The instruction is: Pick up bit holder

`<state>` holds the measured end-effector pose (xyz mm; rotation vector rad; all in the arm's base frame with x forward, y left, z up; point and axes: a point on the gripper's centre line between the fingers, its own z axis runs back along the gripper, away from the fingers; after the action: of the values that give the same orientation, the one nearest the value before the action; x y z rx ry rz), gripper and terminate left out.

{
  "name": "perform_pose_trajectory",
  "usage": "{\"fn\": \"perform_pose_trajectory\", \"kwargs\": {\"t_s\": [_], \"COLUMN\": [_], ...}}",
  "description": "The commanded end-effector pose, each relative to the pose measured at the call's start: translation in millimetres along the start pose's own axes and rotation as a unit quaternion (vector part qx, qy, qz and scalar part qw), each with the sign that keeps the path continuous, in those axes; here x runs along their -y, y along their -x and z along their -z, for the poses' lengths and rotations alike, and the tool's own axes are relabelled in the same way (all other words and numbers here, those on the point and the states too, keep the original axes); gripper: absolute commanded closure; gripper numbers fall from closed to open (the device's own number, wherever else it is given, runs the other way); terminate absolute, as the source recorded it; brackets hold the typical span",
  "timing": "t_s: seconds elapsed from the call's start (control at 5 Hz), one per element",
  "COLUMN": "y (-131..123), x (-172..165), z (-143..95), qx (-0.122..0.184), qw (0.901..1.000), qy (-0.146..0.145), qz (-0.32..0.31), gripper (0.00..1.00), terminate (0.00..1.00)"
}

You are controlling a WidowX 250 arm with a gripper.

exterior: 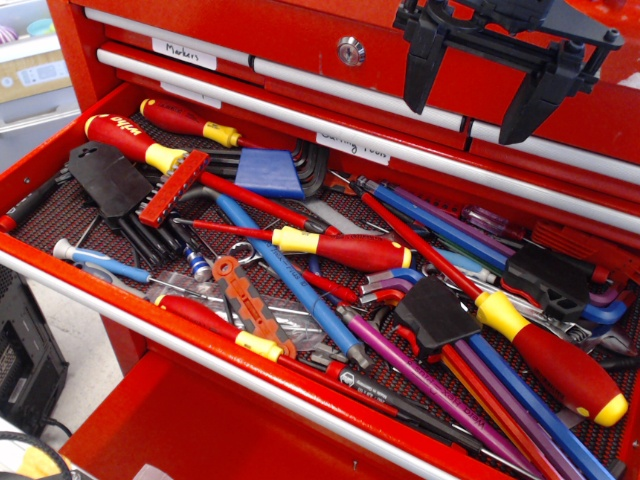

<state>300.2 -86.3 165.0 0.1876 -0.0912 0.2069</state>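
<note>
Bit holder [173, 187]: red strip with a row of short silver bits, lying slantwise at the left of the open drawer, far below and left of my jaws, untouched.
Drawer front rail [200, 355]: silver bar across the nearest edge, red cabinet face beneath it.
Orange perforated tool [243, 297]: flat, close to the front rail, right of and nearer than the bit holder, well apart from it.
Small blue screwdriver [105, 263]: silver cap at its left end, near the front left of the drawer.
Black hex-key holder [106, 178]: just left of the bit holder, touching or overlapping its edge; I cannot tell which.
Red and yellow screwdriver [130, 142]: its yellow collar meets the upper end of the bit holder.
Blue card [268, 173]: flat, right of the bit holder, farther back, on dark hex keys.
Large red screwdriver [552, 358]: at the right, lying over a pile of blue, purple and red long keys.
Label strip [184, 52]: white, handwritten, on a closed drawer above.
Lock [351, 51]: round, silver, on the cabinet face.
My jaws [479, 92]: black, at the top right, over the closed drawers, spread apart with nothing between them.
</note>
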Motion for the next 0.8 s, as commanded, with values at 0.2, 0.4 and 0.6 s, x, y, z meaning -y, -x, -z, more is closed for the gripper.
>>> {"fn": "perform_pose_trajectory", "kwargs": {"t_s": [0.2, 0.4, 0.6], "y": [-8.0, -12.3, -12.1], "x": [-47.2, -92.0, -123.9], "z": [15.3, 34.0, 63.3], "qx": [0.028, 0.047, 0.070], "qw": [0.9971, 0.9934, 0.9896], "qy": [-0.034, -0.041, -0.050], "qz": [0.062, 0.096, 0.116], "gripper": [0.00, 0.00, 0.00], "terminate": [0.00, 0.00, 0.00]}}
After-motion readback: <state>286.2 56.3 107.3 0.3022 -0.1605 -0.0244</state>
